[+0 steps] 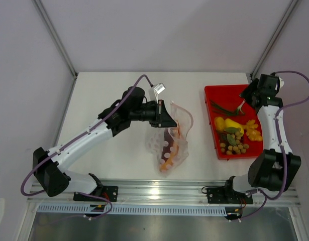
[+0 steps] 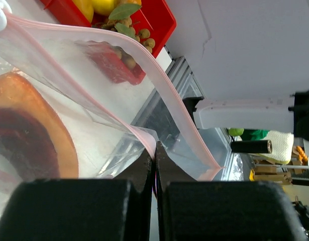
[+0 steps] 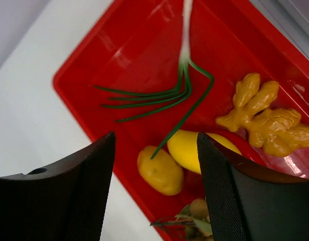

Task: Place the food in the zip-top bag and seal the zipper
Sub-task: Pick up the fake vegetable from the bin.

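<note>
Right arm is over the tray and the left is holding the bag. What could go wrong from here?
The right gripper hangs open above a thin green onion leaf beside two yellow pieces; closing could snag both or slip off the leaf. The left gripper pinches only a small fold of the zip-top bag at its rim, so the floppy mouth might sag or pull free.

left gripper [image 2: 154, 156] clamped, right gripper [image 3: 155, 143] spread

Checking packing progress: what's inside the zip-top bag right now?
A golden-brown piece of food with a dark red-brown middle lies inside the zip-top bag. Its folds and printed dots hide whether anything else is in there.
</note>
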### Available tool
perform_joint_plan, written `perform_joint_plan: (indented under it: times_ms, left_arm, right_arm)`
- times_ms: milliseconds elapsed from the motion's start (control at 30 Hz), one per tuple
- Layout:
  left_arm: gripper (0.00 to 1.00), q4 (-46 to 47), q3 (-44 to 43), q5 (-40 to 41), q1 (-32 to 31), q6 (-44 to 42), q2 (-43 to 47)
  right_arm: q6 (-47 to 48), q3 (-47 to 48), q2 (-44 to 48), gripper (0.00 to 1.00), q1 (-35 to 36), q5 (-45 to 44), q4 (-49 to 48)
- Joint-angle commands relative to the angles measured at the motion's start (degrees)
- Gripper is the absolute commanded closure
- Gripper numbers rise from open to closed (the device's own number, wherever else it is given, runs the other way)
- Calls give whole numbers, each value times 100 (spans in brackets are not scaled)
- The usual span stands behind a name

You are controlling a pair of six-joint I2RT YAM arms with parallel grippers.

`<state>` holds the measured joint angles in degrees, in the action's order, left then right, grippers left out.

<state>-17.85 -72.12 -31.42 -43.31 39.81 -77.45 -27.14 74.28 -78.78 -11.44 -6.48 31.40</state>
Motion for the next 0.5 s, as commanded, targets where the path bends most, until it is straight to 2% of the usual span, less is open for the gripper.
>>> perform_joint_plan:
  times_ms: [0,400,467]
  left_arm:
    - [99,457,267,-215,33,-158,309]
    - [99,493,787,-172,24,-483,573]
    - [99,466,831,-189,33,-527,608]
  right_arm:
    - [270,332,-549,33,-243,16,-222]
    - [164,1052,-2342,40,-412,-362,-389]
    - [217,1184,-2685,46,-359,-468,-345]
